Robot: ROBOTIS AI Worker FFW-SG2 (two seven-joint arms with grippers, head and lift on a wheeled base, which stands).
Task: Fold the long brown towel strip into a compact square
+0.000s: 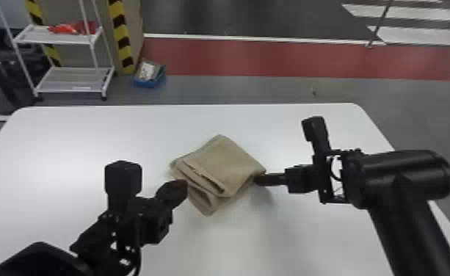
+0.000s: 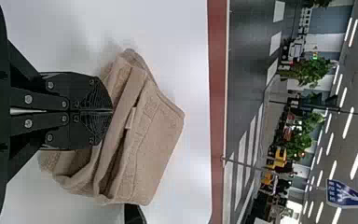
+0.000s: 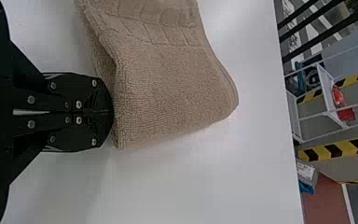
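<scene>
With its fingers pressed together and nothing between them, the left gripper [image 1: 181, 186] points in from the near left at the edge of a brown towel [image 1: 233, 159], on the side where the folds show. Opposite, the right gripper [image 1: 257, 179], likewise closed and empty, has its tips against the towel's right-hand corner. Between the two, the towel lies near the middle of a white table [image 1: 88, 135], folded into a thick, roughly square packet set cornerwise, its stacked layers slightly fanned and gaping toward the left gripper. Beyond the table's far edge, a blue box [image 1: 149, 83] sits on the gray floor beside a white shelf rack [image 1: 69, 80] with red items [image 1: 74, 28] on its upper shelf. Farther off, a red floor band [image 1: 271, 58] runs along a white line.
</scene>
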